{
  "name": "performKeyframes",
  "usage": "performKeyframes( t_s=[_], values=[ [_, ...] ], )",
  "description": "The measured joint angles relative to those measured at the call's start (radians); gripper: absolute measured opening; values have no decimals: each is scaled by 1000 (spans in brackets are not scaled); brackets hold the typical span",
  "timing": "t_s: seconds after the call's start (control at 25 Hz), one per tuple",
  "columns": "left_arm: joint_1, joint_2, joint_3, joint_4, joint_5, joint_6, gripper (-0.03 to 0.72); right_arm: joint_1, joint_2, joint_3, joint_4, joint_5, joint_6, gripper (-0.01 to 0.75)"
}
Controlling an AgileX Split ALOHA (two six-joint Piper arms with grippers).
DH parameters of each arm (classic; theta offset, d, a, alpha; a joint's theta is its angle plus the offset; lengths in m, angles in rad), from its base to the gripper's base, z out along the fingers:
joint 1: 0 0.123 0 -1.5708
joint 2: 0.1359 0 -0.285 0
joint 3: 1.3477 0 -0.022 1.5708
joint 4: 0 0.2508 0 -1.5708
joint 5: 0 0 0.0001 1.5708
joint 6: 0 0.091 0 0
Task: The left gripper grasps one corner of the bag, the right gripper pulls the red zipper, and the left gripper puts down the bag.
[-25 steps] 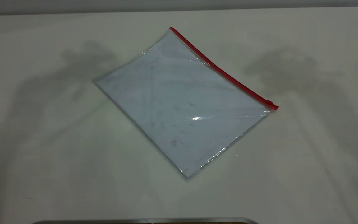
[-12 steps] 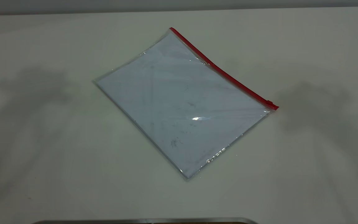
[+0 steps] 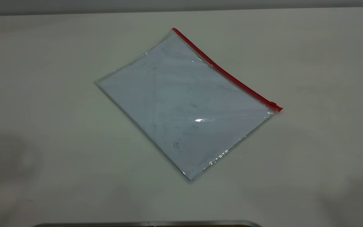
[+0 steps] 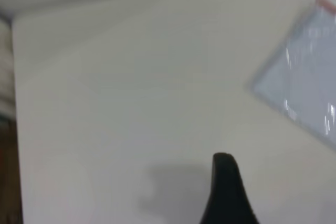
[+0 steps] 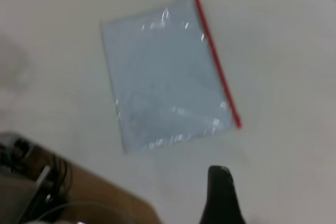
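Bag (image 3: 184,101) flat mid-surface, untouched | red zipper (image 3: 227,74) along far-right edge, slider (image 3: 273,104) at right end | left pincer (image 4: 227,192), right pincer (image 5: 220,195) both well clear; open or closed: cannot tell | right nearer slider.

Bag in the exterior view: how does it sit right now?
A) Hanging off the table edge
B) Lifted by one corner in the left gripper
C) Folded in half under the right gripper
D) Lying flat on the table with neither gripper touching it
D. The bag lies flat on the table, its red zipper along the far edge, and no gripper appears in the exterior view.
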Motion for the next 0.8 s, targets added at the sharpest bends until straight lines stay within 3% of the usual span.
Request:
performKeyframes(
  t_s=[0.36, 0.52, 0.8],
  values=[
    [0, -384, 553, 0, 0, -57, 582, 0, -393, 371, -8, 0, -7, 588],
    [0, -527, 687, 0, 0, -57, 582, 0, -509, 462, -48, 0, -16, 588],
    [0, -708, 781, -61, 0, -50, 582, 0, -666, 569, -116, -3, -17, 588]
  ],
)
